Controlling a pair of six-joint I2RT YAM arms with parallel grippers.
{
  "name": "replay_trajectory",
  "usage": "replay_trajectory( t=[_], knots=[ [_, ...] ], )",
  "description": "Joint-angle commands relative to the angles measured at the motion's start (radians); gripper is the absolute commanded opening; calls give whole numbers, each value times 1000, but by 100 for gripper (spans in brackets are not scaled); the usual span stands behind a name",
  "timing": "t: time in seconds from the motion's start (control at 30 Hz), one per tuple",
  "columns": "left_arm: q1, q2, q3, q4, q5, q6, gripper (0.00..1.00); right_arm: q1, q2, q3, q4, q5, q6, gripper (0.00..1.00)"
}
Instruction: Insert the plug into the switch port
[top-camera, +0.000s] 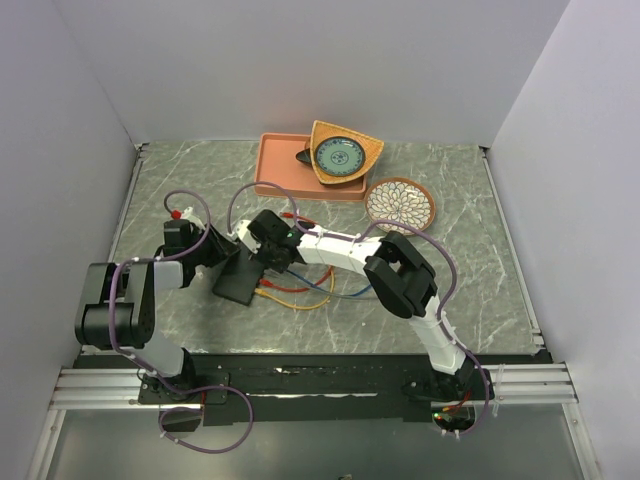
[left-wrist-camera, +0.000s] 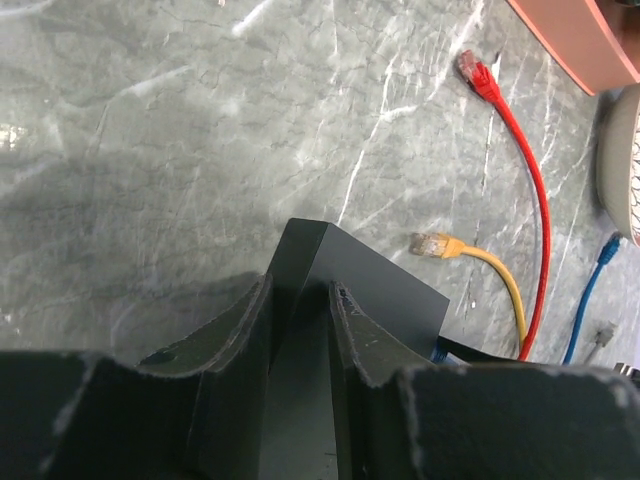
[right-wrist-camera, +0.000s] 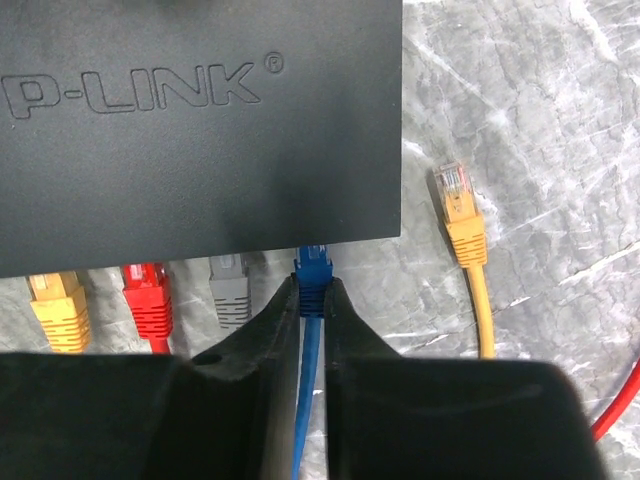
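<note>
Four plugs (right-wrist-camera: 230, 285) fill one switch (right-wrist-camera: 200, 150), clamped by left gripper (left-wrist-camera: 300, 310); right gripper (right-wrist-camera: 313, 300) flanks blue plug (right-wrist-camera: 313, 268), grip unclear

The left claw (left-wrist-camera: 300, 292) holds the corner of the black switch (left-wrist-camera: 372, 288) between its two fingers. On the grey marble tabletop (left-wrist-camera: 150, 150) beyond lie a yellow plug (left-wrist-camera: 431, 243), a red cable (left-wrist-camera: 527, 170) and a blue cable (left-wrist-camera: 590, 290).

Matte-black switch (right-wrist-camera: 200, 150), embossed lettering up, blue plug (right-wrist-camera: 313, 270) in its edge port.
</note>
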Motion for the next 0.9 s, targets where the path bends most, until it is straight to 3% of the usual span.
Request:
replay_trajectory(
  t=[0.0,0.13,0.17,0.33,0.57,0.63,0.87],
  knots=[
    [-60,-44,16,-125,107,-49,28,15,-66,-3,264,-20,24,26],
    [-39,-95,17,-143,26,-86,39,6,-120,-91,254,58,47,34],
    [-34,-106,19,-158,-6,-94,49,1,-124,-112,241,73,56,36],
    [-30,-201,11,-223,-163,-130,68,-30,-202,-233,240,106,90,61],
    [-28,-398,-18,-279,-255,-156,94,-42,-363,-367,293,109,129,97],
    [-28,-500,-21,-295,-269,-153,99,-42,-426,-402,301,97,140,99],
    [-28,-756,43,-436,-320,-134,96,-40,-639,-508,284,63,212,99]
  ],
)
